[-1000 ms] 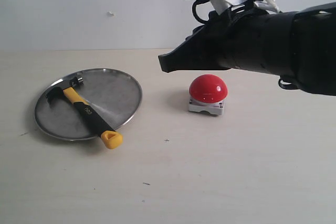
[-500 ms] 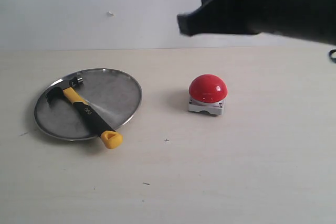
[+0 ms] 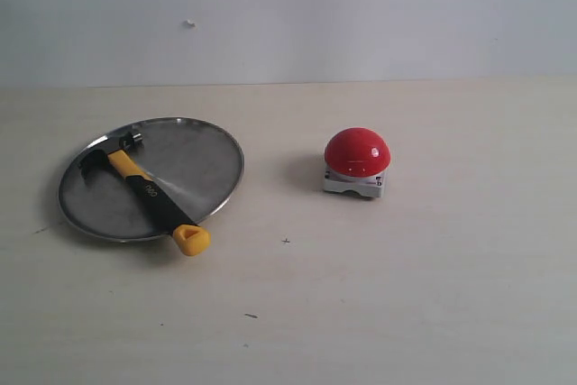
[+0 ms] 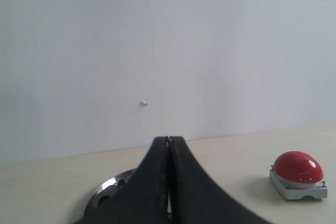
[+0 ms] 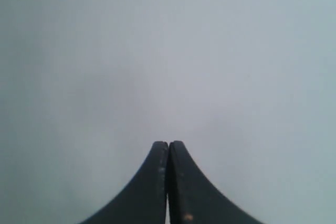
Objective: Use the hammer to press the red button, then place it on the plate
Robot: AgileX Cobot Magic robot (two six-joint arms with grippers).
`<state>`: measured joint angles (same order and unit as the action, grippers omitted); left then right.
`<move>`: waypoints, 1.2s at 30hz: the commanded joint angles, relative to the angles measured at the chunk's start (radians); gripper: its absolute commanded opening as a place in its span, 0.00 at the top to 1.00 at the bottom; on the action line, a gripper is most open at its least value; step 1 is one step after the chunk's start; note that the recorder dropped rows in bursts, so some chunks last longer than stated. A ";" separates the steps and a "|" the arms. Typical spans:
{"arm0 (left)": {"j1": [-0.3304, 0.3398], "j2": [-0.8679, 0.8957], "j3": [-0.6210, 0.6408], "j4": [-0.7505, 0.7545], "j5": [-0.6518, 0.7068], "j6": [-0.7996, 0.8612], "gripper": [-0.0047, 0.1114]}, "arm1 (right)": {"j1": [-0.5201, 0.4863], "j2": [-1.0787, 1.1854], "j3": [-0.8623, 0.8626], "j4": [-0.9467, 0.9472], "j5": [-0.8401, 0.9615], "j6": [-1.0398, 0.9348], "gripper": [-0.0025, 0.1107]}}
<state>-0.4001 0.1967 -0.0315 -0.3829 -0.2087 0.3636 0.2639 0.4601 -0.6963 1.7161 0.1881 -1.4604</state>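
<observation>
My right arm has lifted clear of the surface; both my right claw and left claw are pinched together, empty. The hammer lies on the plate, so I judge only parking remains.

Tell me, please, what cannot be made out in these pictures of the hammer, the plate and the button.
Exterior view: both arms lie outside the frame; the logo on the hammer is too small to read.
Left wrist view: the left gripper, jaws shut, hides most of the plate and hammer.
Right wrist view: beyond the right gripper, jaws shut, only blank wall shows.
No view tells whether the button was pressed.
</observation>
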 commanded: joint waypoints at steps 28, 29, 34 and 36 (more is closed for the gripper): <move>0.000 -0.002 0.004 0.005 0.000 0.000 0.96 | -0.070 -0.324 0.455 0.028 -0.083 -0.193 0.98; 0.000 -0.002 0.004 0.005 0.000 0.000 0.96 | -0.070 -0.324 0.455 0.028 -0.083 -0.193 0.98; 0.000 -0.002 0.004 0.005 0.000 0.000 0.96 | -0.070 -0.328 0.455 -0.132 -0.073 -0.056 0.98; 0.000 -0.002 0.004 0.005 0.000 0.000 0.96 | -0.070 -0.328 0.455 -0.637 -0.027 0.326 0.98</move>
<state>-0.4001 0.1967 -0.0292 -0.3829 -0.2087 0.3636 0.2012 0.1393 -0.2485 1.5079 0.1068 -1.4765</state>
